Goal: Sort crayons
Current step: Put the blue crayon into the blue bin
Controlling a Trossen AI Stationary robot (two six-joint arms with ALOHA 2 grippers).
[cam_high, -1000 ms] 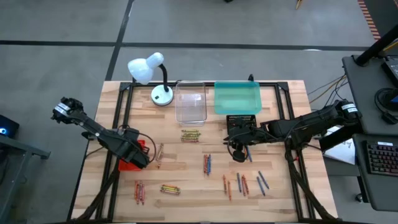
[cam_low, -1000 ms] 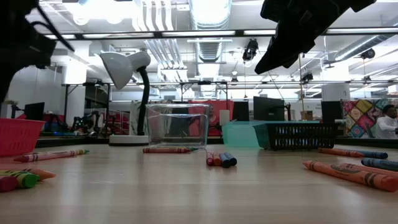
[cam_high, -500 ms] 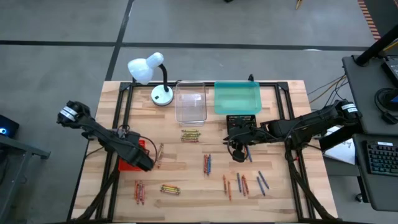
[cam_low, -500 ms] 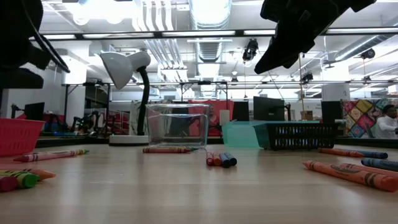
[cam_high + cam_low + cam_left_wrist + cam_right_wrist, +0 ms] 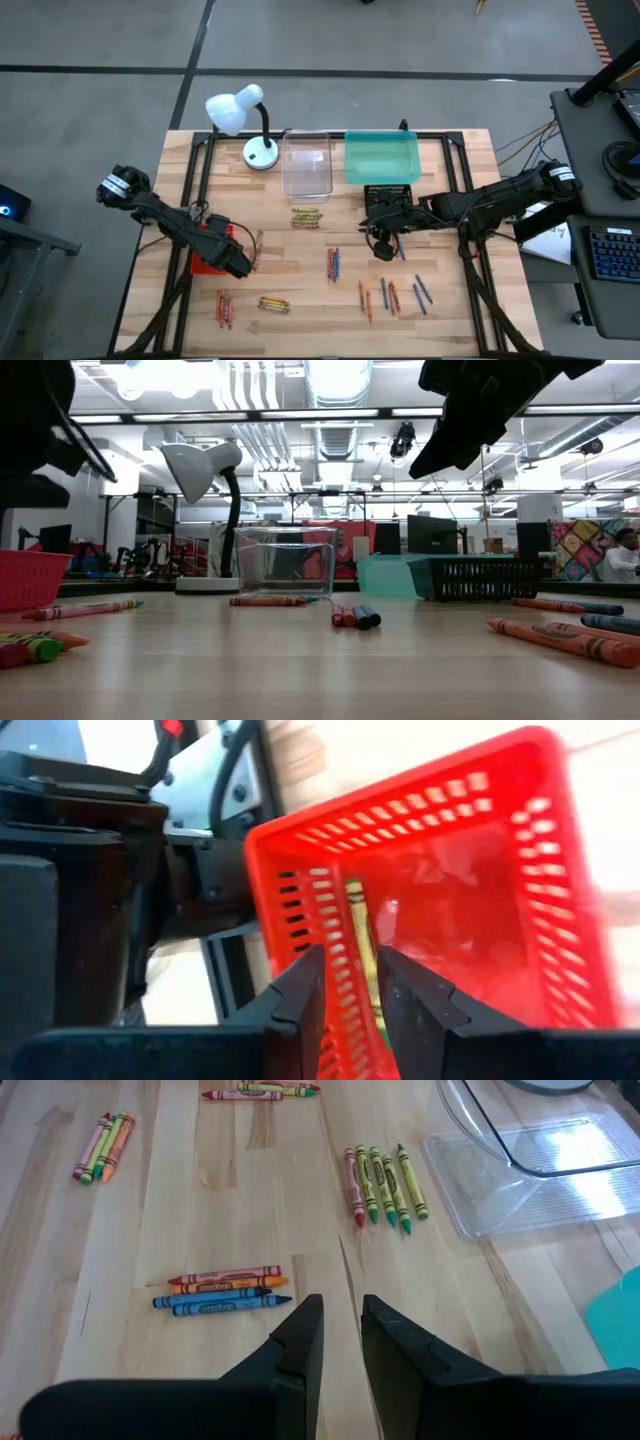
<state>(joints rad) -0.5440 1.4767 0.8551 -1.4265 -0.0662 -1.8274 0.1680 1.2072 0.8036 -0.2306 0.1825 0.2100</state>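
Note:
Crayons lie in small groups on the wooden table: one in front of the clear tray, one at the middle, others along the front. My left gripper hangs over the red tray. In the left wrist view the gripper is part open above a yellow-green crayon in the red tray. My right gripper is slightly open and empty, above the table just in front of the black tray. Its wrist view shows green crayons and a red, orange and blue group.
A white desk lamp stands at the back left. A clear tray and a teal tray sit at the back middle. The low view shows crayons at mid-table and more at the right.
My left arm has moved a little to the right and toward the front over the red tray. The right arm has not moved.

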